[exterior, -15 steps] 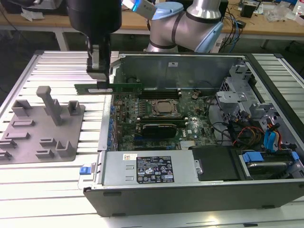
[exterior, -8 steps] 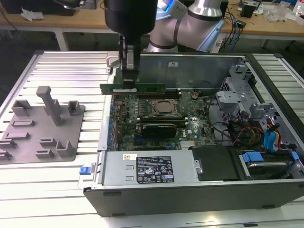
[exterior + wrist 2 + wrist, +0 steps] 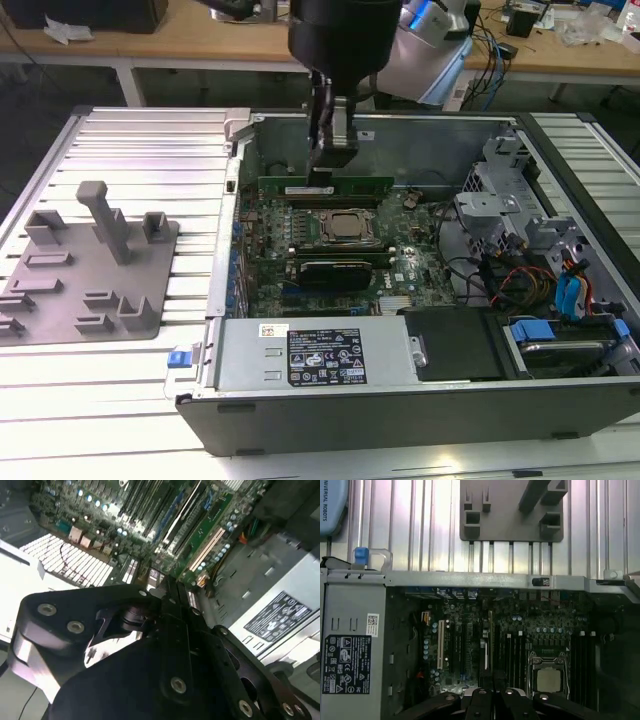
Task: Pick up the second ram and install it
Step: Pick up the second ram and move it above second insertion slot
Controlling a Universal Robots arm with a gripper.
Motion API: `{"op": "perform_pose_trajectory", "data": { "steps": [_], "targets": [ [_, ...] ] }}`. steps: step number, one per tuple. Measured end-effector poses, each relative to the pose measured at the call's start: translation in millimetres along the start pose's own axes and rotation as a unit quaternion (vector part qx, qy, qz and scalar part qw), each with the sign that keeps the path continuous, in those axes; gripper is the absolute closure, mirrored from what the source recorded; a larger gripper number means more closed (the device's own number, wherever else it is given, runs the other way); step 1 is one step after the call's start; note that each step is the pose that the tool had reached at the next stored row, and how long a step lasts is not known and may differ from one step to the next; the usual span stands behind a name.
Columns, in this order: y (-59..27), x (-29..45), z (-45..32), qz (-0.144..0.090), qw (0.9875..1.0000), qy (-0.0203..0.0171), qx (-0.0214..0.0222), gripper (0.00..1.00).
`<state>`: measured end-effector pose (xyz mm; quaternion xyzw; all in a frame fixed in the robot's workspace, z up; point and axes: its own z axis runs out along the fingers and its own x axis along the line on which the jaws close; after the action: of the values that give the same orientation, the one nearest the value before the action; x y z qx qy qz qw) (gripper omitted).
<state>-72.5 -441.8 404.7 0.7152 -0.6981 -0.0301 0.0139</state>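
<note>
Just beyond the processor (image 3: 345, 226), the second ram (image 3: 365, 186) is held with its long edge down inside the open computer case (image 3: 400, 415). It runs across the motherboard (image 3: 265, 225), and a small white sticker shows on its green face; the print there is too small to read. Its lower edge is still above the row of memory slots, not yet pressed home.

The pincer (image 3: 322, 170) comes straight down onto the stick's top edge, its fingers drawn narrow and closed on the board. In the first wrist view the fingers (image 3: 481, 696) sit close together, with the stick seen edge-on as a thin line running away from them.

Nearer the camera in the exterior view, a black expansion card (image 3: 335, 270) lies just beside the processor. In front of it the grey power supply cover (image 3: 240, 355) carries a black label (image 3: 327, 358) with white print and a small white sticker above it. A blue latch (image 3: 178, 356) sits at the case's corner. Towards the exterior view's right, the case holds tangled cables (image 3: 515, 280) and blue drive brackets (image 3: 568, 295).

The case rests on a ribbed metal counter (image 3: 150, 150). On the exterior view's left, well apart from the stick, is a grey tray (image 3: 150, 245) with slots and an upright post.
</note>
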Motion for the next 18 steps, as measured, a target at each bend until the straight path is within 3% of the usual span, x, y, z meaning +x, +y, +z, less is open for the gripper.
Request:
{"op": "perform_pose_trajectory", "data": {
  "steps": [3,8,18],
  "targets": [
    [-18.3,-0.8,2.6,0.000,1.0000,0.0000,-0.0029,0.91],
    [-31.4,-6.5,5.8,0.000,1.0000,-0.0001,-0.0032,0.91],
    [-56.8,-7.7,17.6,0.000,1.0000,-0.0001,-0.0045,0.91]
  ]
}}
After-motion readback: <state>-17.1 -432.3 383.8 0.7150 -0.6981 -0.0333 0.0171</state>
